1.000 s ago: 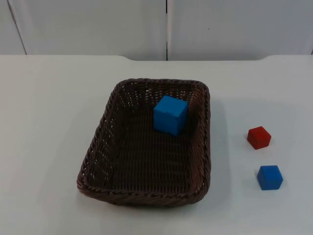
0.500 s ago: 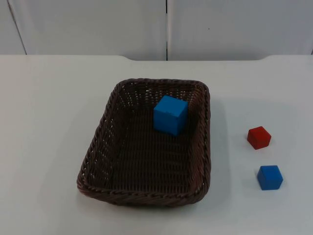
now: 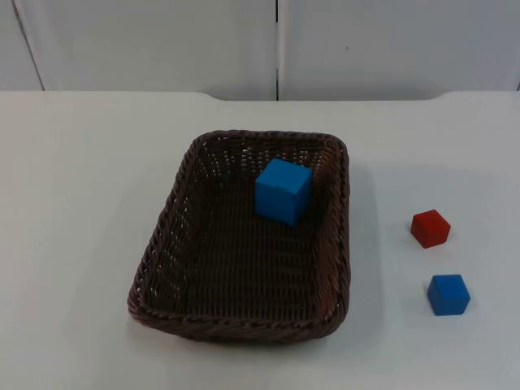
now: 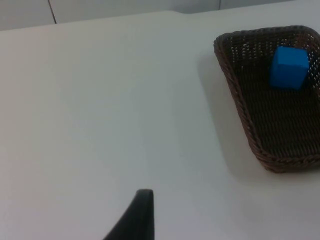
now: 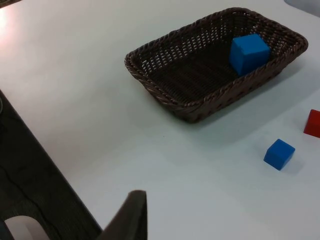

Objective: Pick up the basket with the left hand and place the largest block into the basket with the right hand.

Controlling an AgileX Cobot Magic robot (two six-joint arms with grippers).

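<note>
Before you lies a white table top (image 3: 81,203) that ends at a grey partition wall (image 3: 162,41) at twelve o'clock. A dark vertical seam (image 3: 277,49) splits that wall near its middle. At about four o'clock on the table you have a small red block (image 3: 430,228), and just beside it, toward six o'clock, a small blue block (image 3: 448,294). The two sit apart, not touching.

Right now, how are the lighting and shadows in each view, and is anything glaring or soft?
Top view: even light, the wicker basket casts a faint shadow, the large blue block is crisp. Left wrist view: soft, with a pinkish tint on the table. Right wrist view: bright glare on the table's far corner, small blue block with a short shadow.
</note>
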